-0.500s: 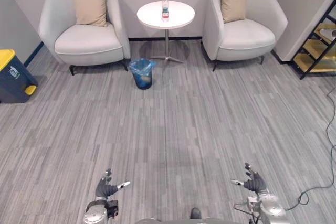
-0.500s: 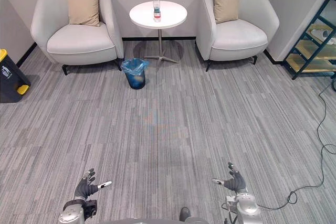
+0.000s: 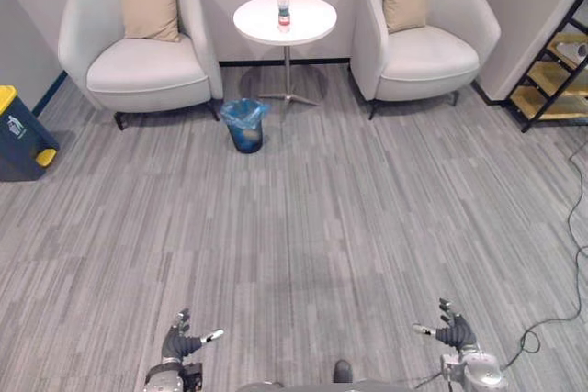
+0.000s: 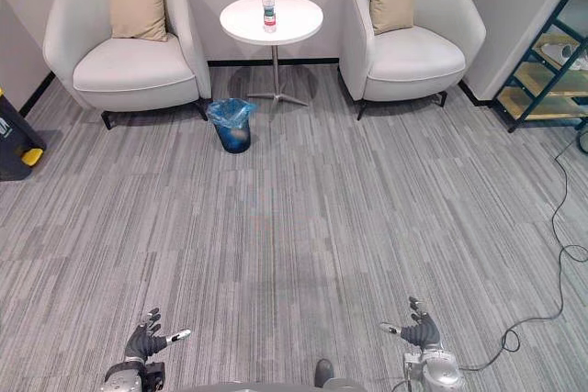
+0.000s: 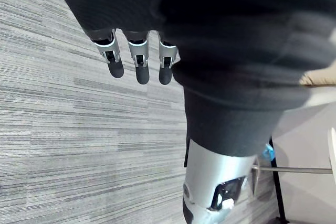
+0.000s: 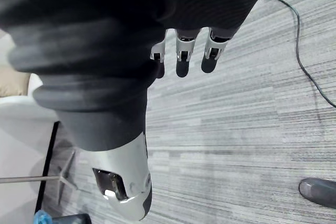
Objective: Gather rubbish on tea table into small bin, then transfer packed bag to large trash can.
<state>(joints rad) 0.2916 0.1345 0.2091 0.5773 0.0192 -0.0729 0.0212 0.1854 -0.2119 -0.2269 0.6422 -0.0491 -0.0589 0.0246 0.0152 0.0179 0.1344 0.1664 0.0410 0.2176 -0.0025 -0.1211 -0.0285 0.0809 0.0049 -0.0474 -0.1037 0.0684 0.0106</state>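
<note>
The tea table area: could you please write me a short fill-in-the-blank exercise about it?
The bottle stands on the round white ____. The small bin holds a ____ bag. The large trash can has a ____ lid. The left hand and right hand are both ____, holding nothing.
Missing: table; blue; yellow; open.

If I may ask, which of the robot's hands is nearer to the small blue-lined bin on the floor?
Left. The left hand is far short of the small bin, slightly to its left; the right hand is equally short but well off to its right.
</note>
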